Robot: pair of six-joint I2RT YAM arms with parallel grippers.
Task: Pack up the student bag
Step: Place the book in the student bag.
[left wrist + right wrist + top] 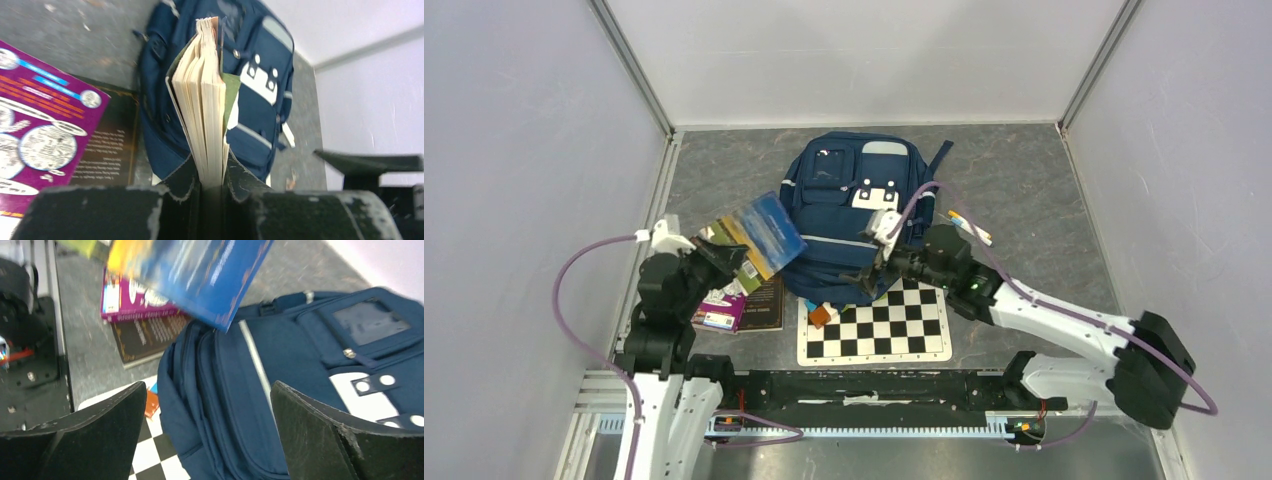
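We see a navy bag (844, 215) with grey stripes and a white patch; a blue book (771, 235), yellow at one end, with cream pages; a purple book (721, 312); a brown book (767, 302); a black-and-white chequered board (884, 325); a mottled grey table (1024, 190).

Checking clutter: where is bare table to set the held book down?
Bare table right of the chessboard and pens, and back-left beside the student bag. Crowded: the front-left books and the bag's near edge.
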